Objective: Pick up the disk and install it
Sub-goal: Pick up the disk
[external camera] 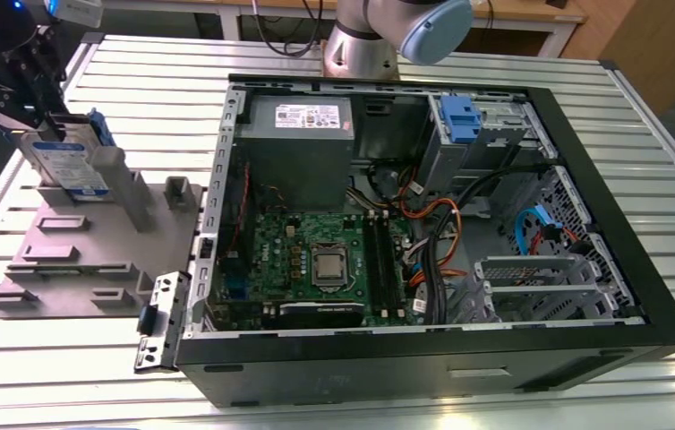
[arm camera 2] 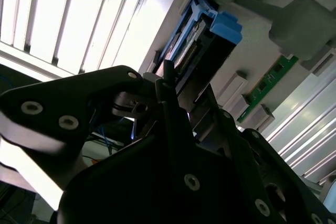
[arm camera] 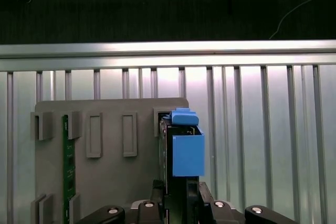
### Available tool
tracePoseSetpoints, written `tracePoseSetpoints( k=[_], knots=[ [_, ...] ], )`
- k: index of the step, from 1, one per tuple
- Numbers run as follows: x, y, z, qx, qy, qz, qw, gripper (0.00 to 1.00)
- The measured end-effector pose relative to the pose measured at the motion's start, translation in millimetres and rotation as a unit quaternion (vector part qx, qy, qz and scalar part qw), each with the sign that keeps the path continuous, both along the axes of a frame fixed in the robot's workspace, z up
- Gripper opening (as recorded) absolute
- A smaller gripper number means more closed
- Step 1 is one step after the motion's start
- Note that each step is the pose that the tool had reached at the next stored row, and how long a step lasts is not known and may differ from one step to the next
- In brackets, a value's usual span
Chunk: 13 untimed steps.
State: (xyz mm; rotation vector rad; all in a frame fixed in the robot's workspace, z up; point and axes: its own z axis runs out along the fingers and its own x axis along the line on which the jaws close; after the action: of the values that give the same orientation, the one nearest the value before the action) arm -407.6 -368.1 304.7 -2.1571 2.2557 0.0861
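Observation:
The disk [external camera: 72,161] is a silver drive with a white-and-blue label and blue side rails. It stands on edge, slightly tilted, at the far corner of the grey holder block [external camera: 75,242] on the exterior view's left. My gripper [external camera: 34,121] comes down on its upper end, with a finger on each flat face, shut on it. In the first wrist view the disk's blue rail [arm camera: 187,153] runs out from between my fingers [arm camera: 157,190]. The second wrist view shows the disk's blue end [arm camera 2: 218,24] beyond my black fingers [arm camera 2: 173,103].
The open computer case [external camera: 624,269] lies on the slatted table, to the exterior view's right of the holder. Inside are a grey power supply [external camera: 295,134], a motherboard [external camera: 313,260] and a drive bay with a bare blue bracket [external camera: 462,121]. A green memory stick [arm camera: 68,166] stands in the holder.

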Motion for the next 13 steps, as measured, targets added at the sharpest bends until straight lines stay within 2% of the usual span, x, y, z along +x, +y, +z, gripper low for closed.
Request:
tracePoseSetpoints(
  k=[2,10,13],
  knots=[
    [0.0,0.0,2.6,0.0,0.0001,0.0,1.0,0.35],
    [0.0,0.0,19.3,-0.0001,0.0001,0.0,1.0,0.35],
    [0.1,0.0,20.4,0.0,0.0,0.0,1.0,0.35]
  ],
)
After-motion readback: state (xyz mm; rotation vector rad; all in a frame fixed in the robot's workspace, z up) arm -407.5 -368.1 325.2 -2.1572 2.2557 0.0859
